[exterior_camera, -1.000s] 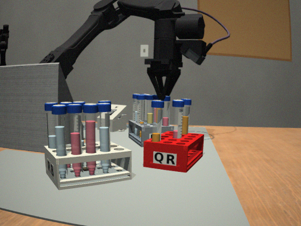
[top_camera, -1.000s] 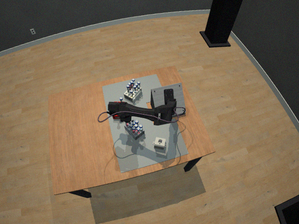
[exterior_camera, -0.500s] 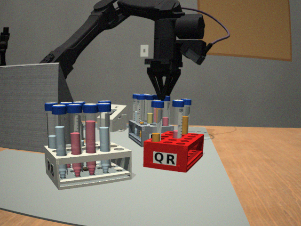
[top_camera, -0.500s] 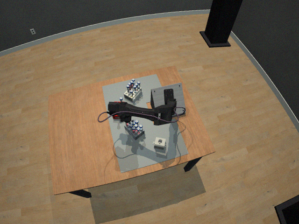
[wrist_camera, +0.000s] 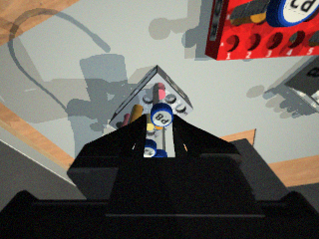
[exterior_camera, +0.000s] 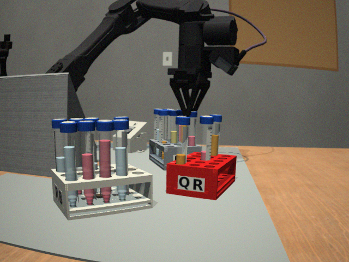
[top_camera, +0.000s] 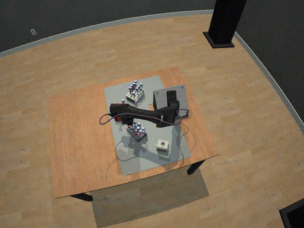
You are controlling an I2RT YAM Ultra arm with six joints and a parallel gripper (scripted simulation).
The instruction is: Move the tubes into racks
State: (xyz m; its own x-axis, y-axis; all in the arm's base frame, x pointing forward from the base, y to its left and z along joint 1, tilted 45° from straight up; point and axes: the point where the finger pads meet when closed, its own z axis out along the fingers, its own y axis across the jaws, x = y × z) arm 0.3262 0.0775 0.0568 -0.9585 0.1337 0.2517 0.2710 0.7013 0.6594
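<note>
"Pincer first: what is it doing?"

"Parted partway, grasping nothing; its tips hang over the near corner of grey RA, with a blue-capped tube between or just beneath them; I can't read that label surely."

"Where are H2 and R2, then?"

"I can't pick out either by name; my guess is that both stand in RA, so the pick is still to be made."

"How will one handle?"

"Light, I'd judge; stiff, smooth-walled, likely to slip or swivel if pinched off centre; take it squarely by the ribless upper barrel or the cap, draw it straight up, and mind the crowded neighbours."

"And outward, by the clock, seen from overhead?"

"From the wrist, RA lies at five o'clock; red QR is close by, towards ten; white RB at one; the pale button box at four; the arm reaches in from three."

"Count them."

"Three racks; one button box; three tubes in QR; eight caps in RB; at least seven in RA, the rest too tangled to swear to."

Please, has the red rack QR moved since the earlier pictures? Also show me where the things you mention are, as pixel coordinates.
No. In the exterior view, red rack QR (top_camera: 118,119) (exterior_camera: 171,183) (wrist_camera: 226,31) keeps its place against the mat's (top_camera: 115,93) (exterior_camera: 197,228) (wrist_camera: 125,40) right edge.
</note>
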